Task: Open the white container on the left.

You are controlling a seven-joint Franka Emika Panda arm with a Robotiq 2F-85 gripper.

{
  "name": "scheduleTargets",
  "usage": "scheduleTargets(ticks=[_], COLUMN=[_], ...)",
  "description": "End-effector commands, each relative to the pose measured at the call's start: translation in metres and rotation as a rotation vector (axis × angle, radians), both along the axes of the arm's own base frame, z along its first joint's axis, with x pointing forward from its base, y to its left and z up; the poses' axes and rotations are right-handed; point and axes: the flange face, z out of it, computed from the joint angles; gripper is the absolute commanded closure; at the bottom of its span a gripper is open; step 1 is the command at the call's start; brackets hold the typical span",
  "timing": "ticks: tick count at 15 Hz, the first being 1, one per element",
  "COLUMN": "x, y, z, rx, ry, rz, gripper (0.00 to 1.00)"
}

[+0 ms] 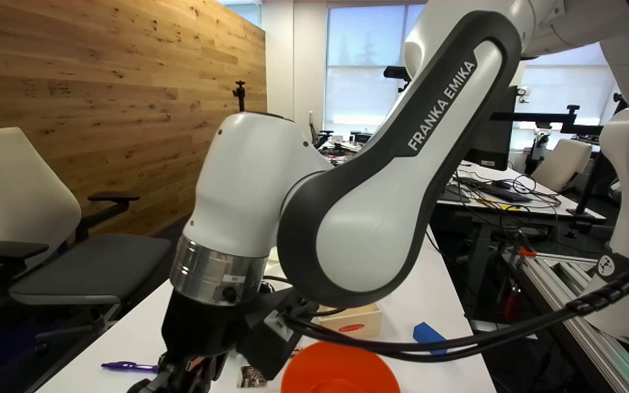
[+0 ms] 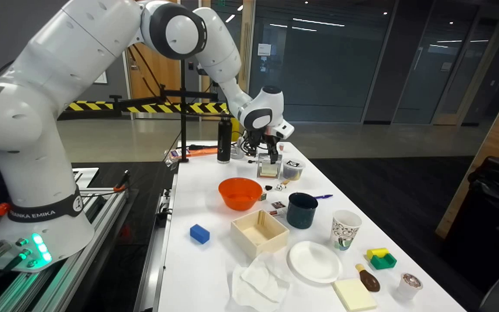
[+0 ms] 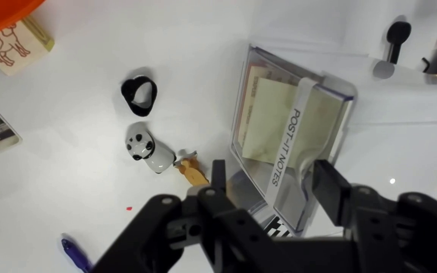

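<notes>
The container nearest my gripper is a clear plastic box (image 3: 317,117), not solid white, with a white "POST-IT NOTES" strip (image 3: 288,146) and yellow notes inside. It stands at the far end of the table in an exterior view (image 2: 268,168). My gripper (image 3: 269,172) is over one end of it, fingers well apart and gripping nothing. The right finger (image 3: 330,189) is close beside the box's curved lip, and I cannot tell whether they touch. The left finger (image 3: 218,176) stands off the box's other side. Whether the lid is slightly raised I cannot tell.
A round clear tub (image 2: 293,170) stands right beside the box, partly hidden by my left finger. Close by are a spotted figurine (image 3: 152,151), an orange animal figurine (image 3: 192,171), a black heart-shaped ring (image 3: 129,91), an orange bowl (image 2: 240,195) and a tall black bottle (image 2: 224,141).
</notes>
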Motion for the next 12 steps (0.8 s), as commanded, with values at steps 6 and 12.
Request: scheduleTargets(ticks=[6, 12], x=[0.003, 0.0002], y=[0.007, 0.007], z=[-0.0046, -0.0031], rx=[0.031, 0.011], ry=[-0.015, -0.002], rz=[0.004, 0.026], gripper=[0.42, 0.54])
